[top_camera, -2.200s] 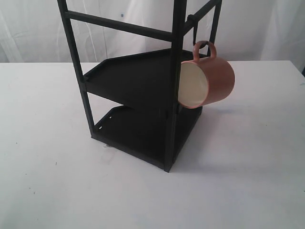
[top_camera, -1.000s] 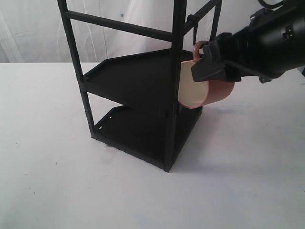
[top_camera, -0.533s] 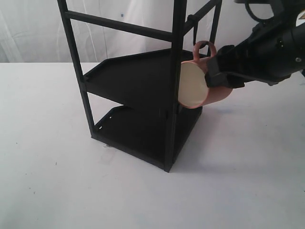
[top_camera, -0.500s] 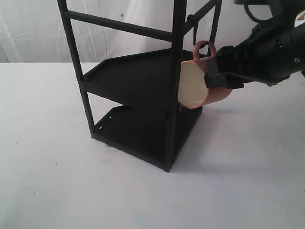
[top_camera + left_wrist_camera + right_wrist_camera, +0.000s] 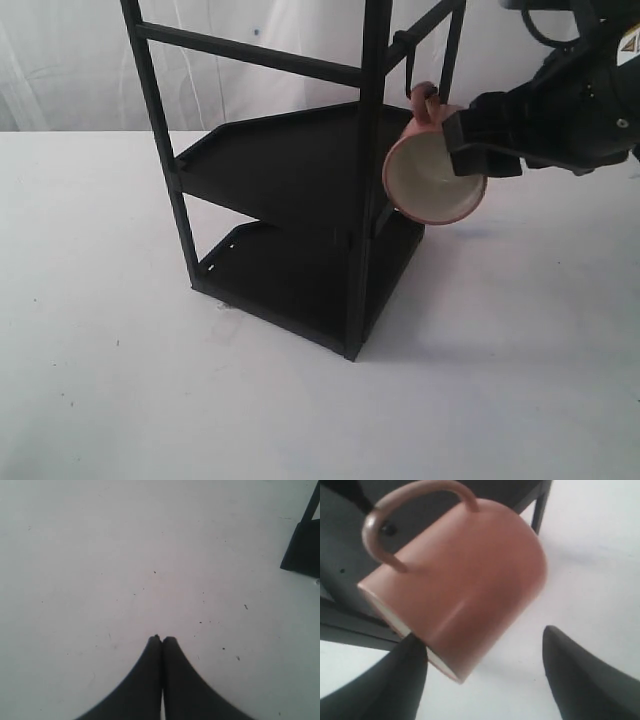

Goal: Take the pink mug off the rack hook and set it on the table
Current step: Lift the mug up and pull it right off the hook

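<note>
The pink mug hangs by its handle from the rack hook, tilted so its cream inside faces the exterior camera. My right gripper is at the mug's right side and stands open. In the right wrist view the pink mug lies partly between the fingers of the right gripper: one finger touches the rim, the other is well apart. The hook's tip shows inside the handle loop. My left gripper is shut and empty over the table.
The tall black shelf rack stands mid-table with two shelves; one of its feet shows in the left wrist view. White table spreads on all sides of it, and a white curtain hangs behind.
My right arm came in from the right and opened at the mug. The mug has swung on the hook, its mouth now turned more toward the exterior camera.
</note>
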You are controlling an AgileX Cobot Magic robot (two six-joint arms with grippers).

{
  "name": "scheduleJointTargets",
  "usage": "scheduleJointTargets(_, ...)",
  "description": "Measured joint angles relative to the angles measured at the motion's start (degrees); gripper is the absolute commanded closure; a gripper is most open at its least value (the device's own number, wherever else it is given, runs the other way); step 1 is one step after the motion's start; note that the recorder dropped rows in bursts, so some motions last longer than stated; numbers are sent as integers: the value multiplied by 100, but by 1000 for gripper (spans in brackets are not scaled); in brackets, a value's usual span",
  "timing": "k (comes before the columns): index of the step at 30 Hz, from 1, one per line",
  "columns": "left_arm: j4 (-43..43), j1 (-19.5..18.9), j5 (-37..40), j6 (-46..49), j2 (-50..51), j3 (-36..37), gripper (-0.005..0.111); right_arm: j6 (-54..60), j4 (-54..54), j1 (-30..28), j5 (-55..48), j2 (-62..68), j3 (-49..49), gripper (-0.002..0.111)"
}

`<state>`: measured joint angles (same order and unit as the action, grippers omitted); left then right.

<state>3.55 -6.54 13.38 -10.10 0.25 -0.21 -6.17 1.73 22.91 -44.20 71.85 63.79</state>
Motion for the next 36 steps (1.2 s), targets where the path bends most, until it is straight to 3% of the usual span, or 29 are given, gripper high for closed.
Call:
scheduleJointTargets(13, 0, 0, 0, 0, 0, 0, 107, -244, -245, 0, 145, 63, 0, 66)
scheduleJointTargets(28, 0, 0, 0, 0, 0, 0, 107, -267, -173, 0, 180, 305, 0, 99)
scheduleJointTargets(36, 0, 0, 0, 0, 0, 0, 107, -417, -212, 0, 190, 305, 0, 103)
